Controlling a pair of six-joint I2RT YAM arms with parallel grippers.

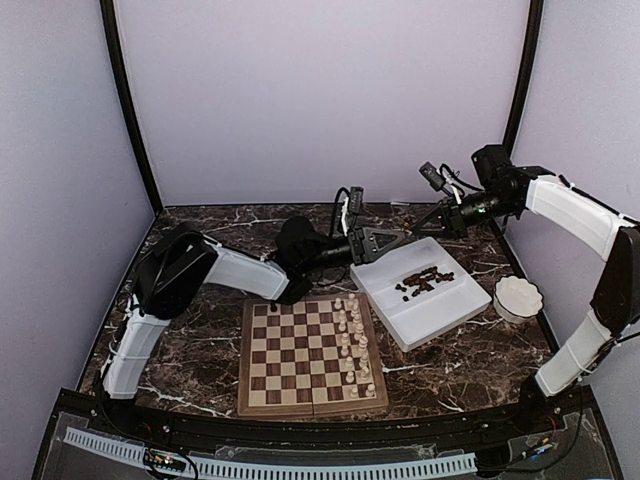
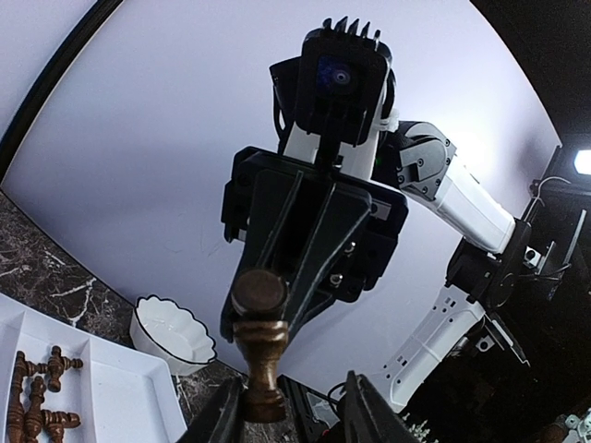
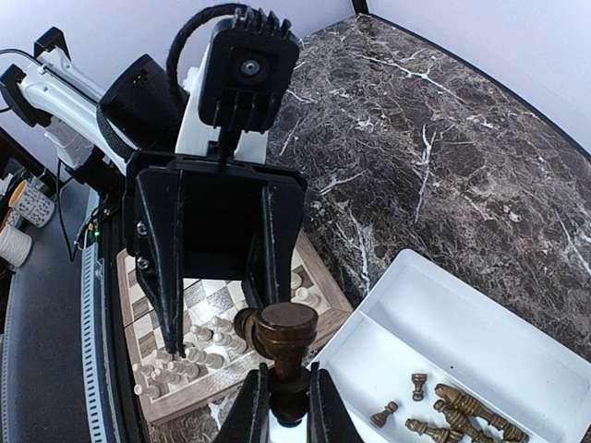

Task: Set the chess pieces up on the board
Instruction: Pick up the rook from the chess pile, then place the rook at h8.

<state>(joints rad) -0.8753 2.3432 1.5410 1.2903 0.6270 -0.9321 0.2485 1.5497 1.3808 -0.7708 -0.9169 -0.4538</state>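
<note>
Both grippers meet in the air over the far left corner of the white tray [image 1: 425,312]. My right gripper [image 3: 288,392] [image 1: 421,232] is shut on a dark brown chess piece [image 3: 286,325]. In the left wrist view a dark piece [image 2: 260,355] stands between the fingers of my left gripper [image 2: 294,403] [image 1: 399,238]. It touches one finger, with a clear gap to the other, so that gripper is open. More dark chess pieces [image 1: 420,282] [image 3: 462,411] [image 2: 37,399] lie in the tray. The board [image 1: 246,360] [image 3: 208,300] lies at front centre.
Cream-white pieces [image 1: 352,345] stand in two columns on the board's right side. A white scalloped bowl [image 1: 518,297] [image 2: 171,332] sits right of the tray. Dark marble tabletop [image 1: 200,330] surrounds the board, with lilac walls behind and at the sides.
</note>
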